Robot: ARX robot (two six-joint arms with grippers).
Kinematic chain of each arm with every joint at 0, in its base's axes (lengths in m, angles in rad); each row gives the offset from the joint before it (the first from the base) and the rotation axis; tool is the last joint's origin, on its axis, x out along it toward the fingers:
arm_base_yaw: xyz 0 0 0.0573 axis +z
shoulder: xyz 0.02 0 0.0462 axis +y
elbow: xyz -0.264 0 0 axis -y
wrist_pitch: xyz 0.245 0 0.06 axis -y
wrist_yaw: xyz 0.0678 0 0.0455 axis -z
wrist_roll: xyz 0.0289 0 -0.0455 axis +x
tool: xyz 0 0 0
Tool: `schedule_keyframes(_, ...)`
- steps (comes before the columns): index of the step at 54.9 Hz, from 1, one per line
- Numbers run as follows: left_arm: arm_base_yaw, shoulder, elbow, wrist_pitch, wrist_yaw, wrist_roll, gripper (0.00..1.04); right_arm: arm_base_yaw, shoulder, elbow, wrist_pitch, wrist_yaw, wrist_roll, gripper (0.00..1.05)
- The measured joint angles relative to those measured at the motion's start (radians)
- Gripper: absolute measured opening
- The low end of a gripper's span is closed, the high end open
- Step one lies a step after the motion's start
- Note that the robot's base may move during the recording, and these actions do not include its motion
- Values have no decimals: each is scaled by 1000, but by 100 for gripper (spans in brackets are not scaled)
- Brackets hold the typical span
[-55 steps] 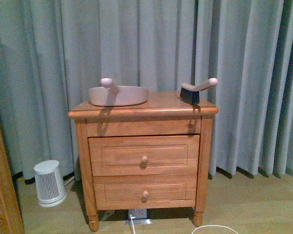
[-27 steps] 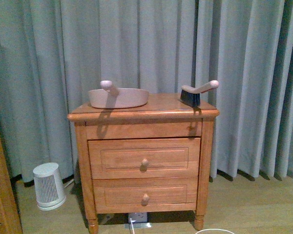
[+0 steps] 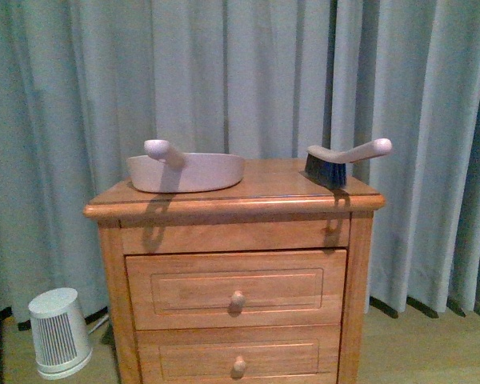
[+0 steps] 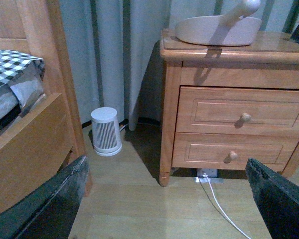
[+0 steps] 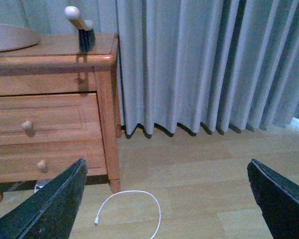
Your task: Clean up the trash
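No trash shows in any view. A beige dustpan [image 3: 186, 170] lies at the left of the top of a wooden nightstand [image 3: 232, 276], and a hand brush [image 3: 342, 160] with dark bristles lies at the right. Both also show in the wrist views, the dustpan [image 4: 217, 29] in the left one and the brush [image 5: 79, 25] in the right one. My left gripper [image 4: 172, 204] is open and empty, low over the floor in front of the nightstand. My right gripper [image 5: 172, 201] is open and empty over bare floor to the nightstand's right. Neither arm shows in the front view.
Grey curtains [image 3: 248, 80] hang behind the nightstand. A small white ribbed appliance [image 3: 58, 333] stands on the floor at its left. A wooden bed frame [image 4: 25, 134] with a checked pillow [image 4: 12, 62] is at the left. A white cable [image 5: 132, 209] lies looped on the floor.
The front view has come closer to the nightstand, which looks larger, and its legs have dropped out of the frame. The dustpan and brush have not moved on it.
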Motion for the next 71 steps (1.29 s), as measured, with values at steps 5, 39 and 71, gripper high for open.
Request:
schedule_keyframes(5,0,0,0,0,-1,0,97,0,0,0,0,-1,0,97)
schedule_keyframes(39,0,0,0,0,0,0,97,0,-1,0,0,-2,0,97)
schedule_keyframes(71,15,63,37,-82,94,-70,97,0,-1,0,0,0,0,97)
